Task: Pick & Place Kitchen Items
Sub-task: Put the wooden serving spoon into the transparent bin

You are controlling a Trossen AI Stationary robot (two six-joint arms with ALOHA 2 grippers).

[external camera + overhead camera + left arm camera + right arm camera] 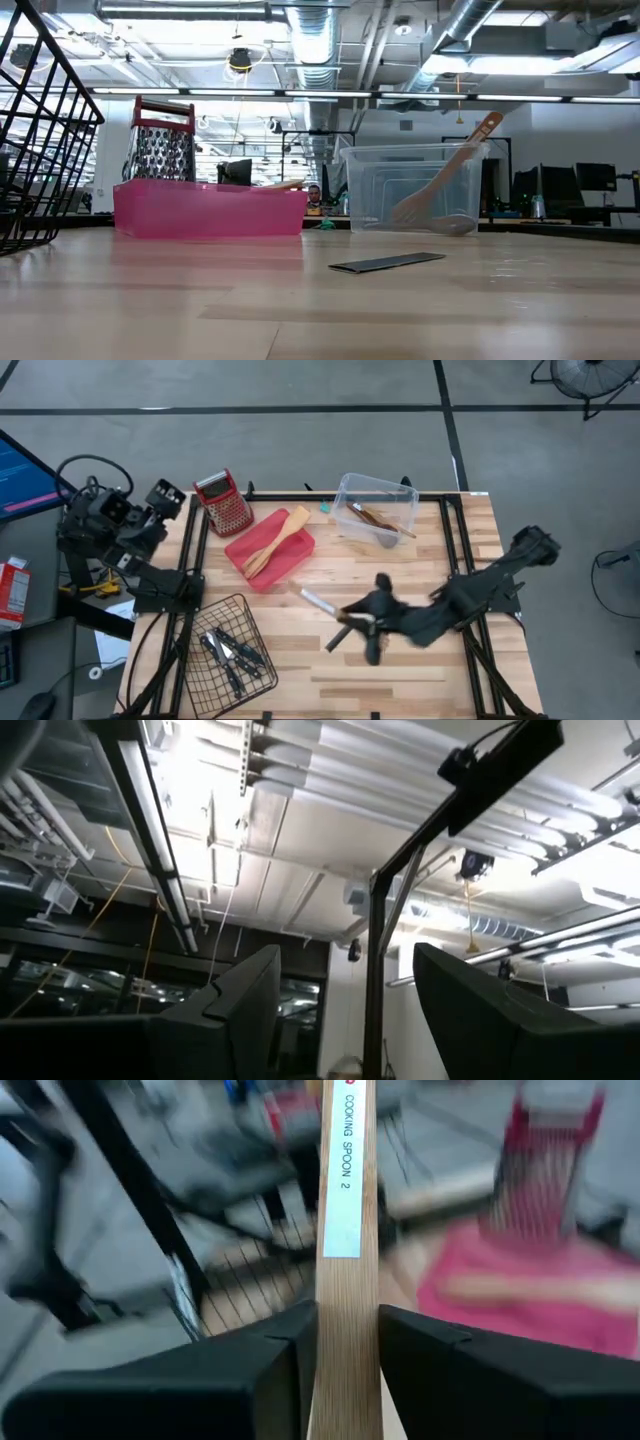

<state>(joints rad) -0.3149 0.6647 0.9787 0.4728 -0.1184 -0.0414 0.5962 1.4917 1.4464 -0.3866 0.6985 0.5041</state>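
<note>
My right gripper (362, 625) is over the middle of the table, shut on a light wooden spoon (345, 1230) whose label reads "COOKING SPOON 2". A short black strip lies flat on the table just on the near side of it and also shows in the low view (388, 263). Several black-handled knives (230, 652) lie in the black wire basket (240, 610) at the near left. Wooden spatulas (278, 538) lie on the red tray (290, 565). Another wooden utensil (378, 518) leans in the clear bin (350, 490). My left gripper (345, 1020) is open and empty, parked off the table's left edge and pointing up. My right gripper pinches the wooden spoon's flat handle (345, 1330) between its two fingers (270, 1360), below the label. The handle runs out ahead of the fingers toward the table's left side. The spoon's bowl end is hidden behind the gripper.
A red-topped metal box grater (226, 503) stands at the far left beside the red tray. The wire basket takes up the near left corner. Bare tabletop lies along the near edge and at the right, under my right arm (480, 592).
</note>
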